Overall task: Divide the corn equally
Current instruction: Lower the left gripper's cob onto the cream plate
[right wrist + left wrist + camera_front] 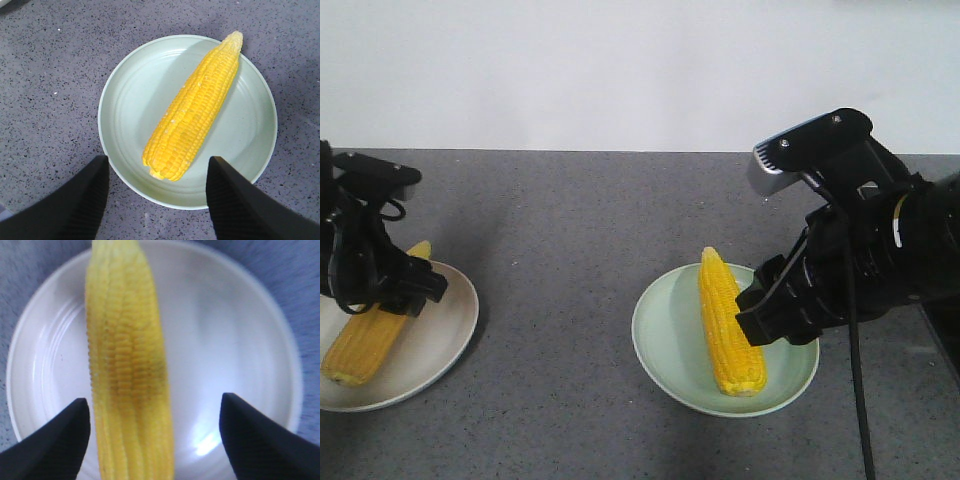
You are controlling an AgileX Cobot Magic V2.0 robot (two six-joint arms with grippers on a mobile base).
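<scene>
Open table between two occupied plates

The grey table (pixel 570 220) lies bare between the white plate (pixel 450 335) and the green plate (pixel 665 345), wide room for a hand to pass; each plate carries one corn cob (pixel 370 340) (pixel 728 325) lying flat, leaving bare plate surface beside it; the left hand (pixel 155 440) hangs over the white plate, fingers spread wide with its cob (pixel 127 365) lying between them; the right hand (pixel 157 200) stands spread above the green plate's (pixel 130 100) right side, blocking approach there.
</scene>
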